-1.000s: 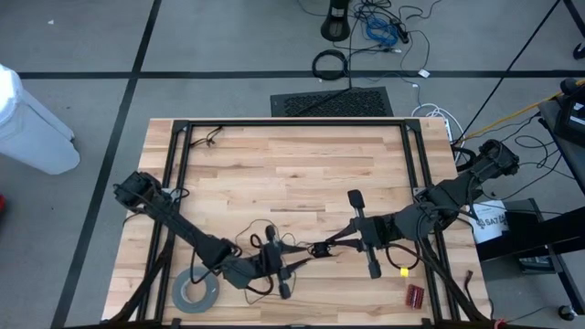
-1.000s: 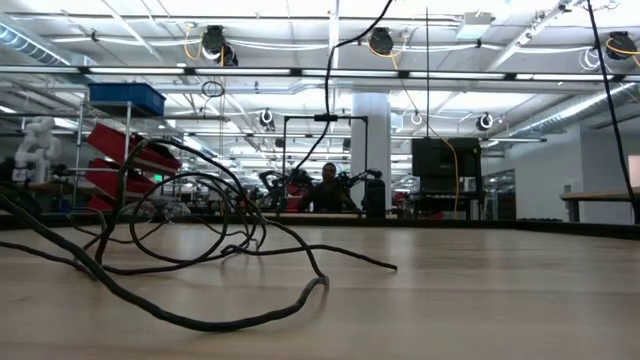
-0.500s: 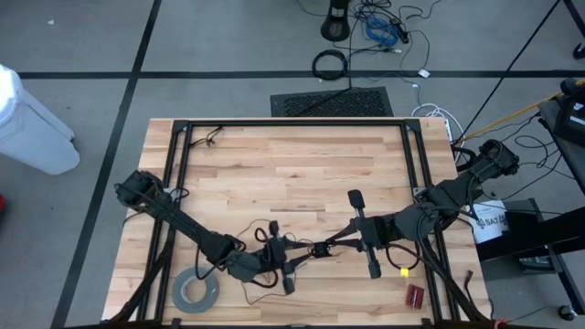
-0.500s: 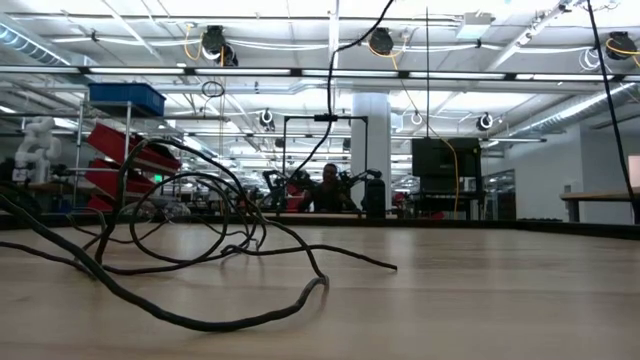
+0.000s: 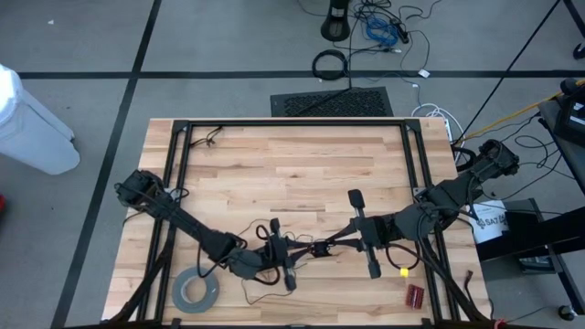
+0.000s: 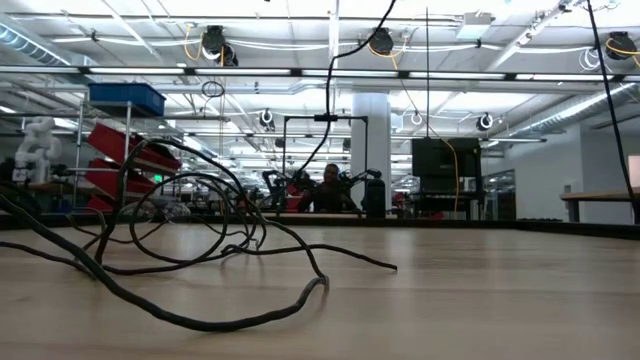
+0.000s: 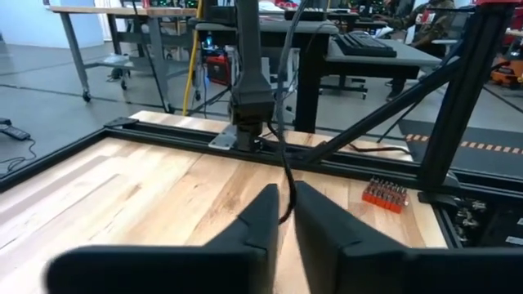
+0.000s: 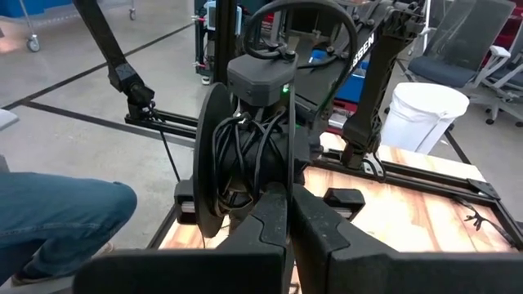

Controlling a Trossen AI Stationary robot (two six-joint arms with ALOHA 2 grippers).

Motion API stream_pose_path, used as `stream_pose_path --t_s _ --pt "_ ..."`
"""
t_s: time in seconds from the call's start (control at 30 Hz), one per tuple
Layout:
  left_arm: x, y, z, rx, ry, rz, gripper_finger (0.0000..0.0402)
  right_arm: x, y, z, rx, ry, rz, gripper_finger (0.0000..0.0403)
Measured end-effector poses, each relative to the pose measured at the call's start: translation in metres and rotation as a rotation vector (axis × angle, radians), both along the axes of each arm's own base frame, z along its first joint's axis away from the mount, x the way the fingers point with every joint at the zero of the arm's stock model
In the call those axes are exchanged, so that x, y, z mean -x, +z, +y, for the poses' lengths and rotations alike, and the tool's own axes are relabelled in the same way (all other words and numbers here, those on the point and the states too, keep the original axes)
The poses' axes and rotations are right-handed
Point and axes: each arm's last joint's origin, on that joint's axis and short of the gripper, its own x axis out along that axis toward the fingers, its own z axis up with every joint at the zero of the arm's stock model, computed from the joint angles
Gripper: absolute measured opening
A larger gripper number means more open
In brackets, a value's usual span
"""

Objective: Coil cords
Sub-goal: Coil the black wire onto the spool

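A grey tape roll (image 5: 196, 291) lay at the near-left corner of the table (image 5: 292, 155), just beside the left arm. The left gripper (image 5: 299, 260) was seen closed on a strand of the thin dark wire (image 7: 283, 167), its fingers nearly meeting around it. Loose loops of the wire lay under and beside it, a little left of the table's middle. The right gripper (image 5: 322, 249) was shut on the rim of the wire's small round black spool (image 8: 214, 167). The next wrap would best be laid with slight tension kept between the grippers. Ample bare wood lay beyond; the near edge was close.
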Motion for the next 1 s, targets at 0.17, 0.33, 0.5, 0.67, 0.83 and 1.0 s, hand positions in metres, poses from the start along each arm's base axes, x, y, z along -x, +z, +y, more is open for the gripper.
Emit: stream_pose_path --t_s 0.17,0.33,0.5,0.67,0.83,1.0 --pt "-0.001 -0.001 0.001 -0.034 -0.013 0.011 0.0007 -0.001 0.0 0.0 -0.017 -0.006 0.004 0.0" --pt "0.004 -0.002 -0.004 -0.065 -0.016 0.047 0.0004 -0.001 -0.001 0.0 -0.023 -0.008 0.013 0.0" --pt "0.025 0.012 -0.017 -0.05 -0.059 0.073 0.0003 -0.001 -0.004 0.001 -0.032 -0.014 0.035 0.0" --pt "0.047 0.019 -0.025 -0.045 -0.056 0.136 0.0003 -0.005 -0.009 0.003 -0.021 -0.014 0.054 0.0" --pt "0.068 0.028 -0.033 -0.051 -0.062 0.16 0.0002 -0.014 -0.019 0.009 -0.001 -0.012 0.089 0.0" --pt "0.088 0.043 -0.037 -0.041 -0.08 0.147 0.0002 -0.025 -0.034 0.01 0.037 -0.03 0.151 0.0"
